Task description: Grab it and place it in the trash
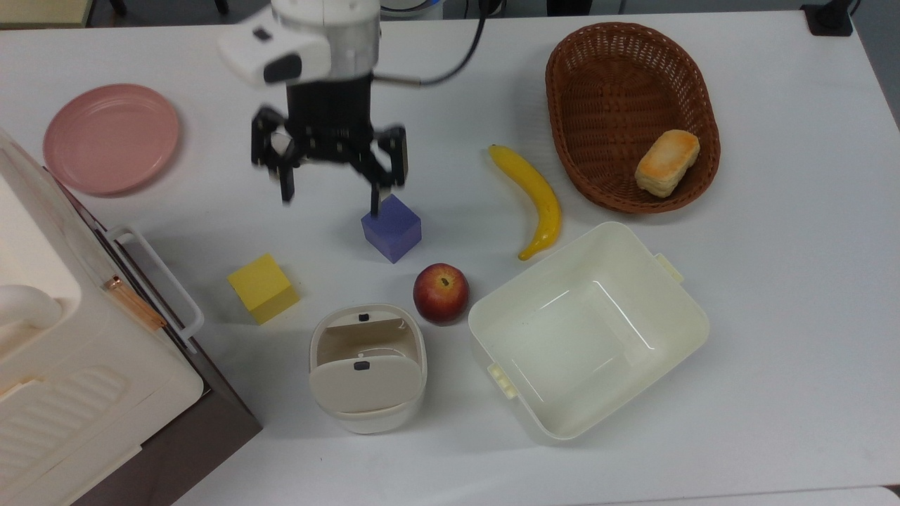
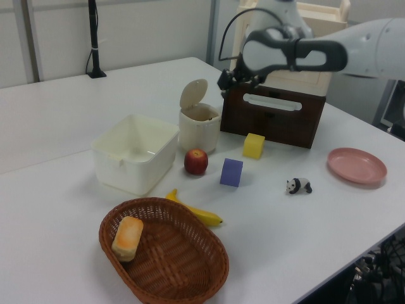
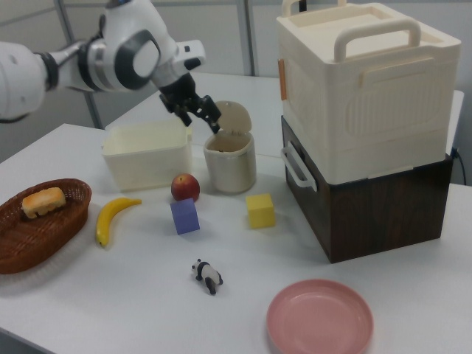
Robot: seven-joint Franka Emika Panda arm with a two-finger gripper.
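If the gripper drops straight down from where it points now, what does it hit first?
Probably bare table beside the purple cube. In the top view the open gripper has one fingertip near the cube's edge, so it might clip it; depth is unclear.

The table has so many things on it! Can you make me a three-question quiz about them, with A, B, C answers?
1. Where is the bread roll?
A. on the pink plate
B. in the brown basket
C. in the white tub

2. How many cube blocks are on the table?
A. one
B. two
C. four

3. What is the gripper doing?
A. squeezing the apple
B. holding the banana
C. open and holding nothing

Answers:
1. B: the bread roll lies inside the brown basket.
2. B: there is a yellow block and a purple block, and no more.
3. C: the gripper hangs above the table with its fingers spread and nothing between them, up away from the apple and the banana.
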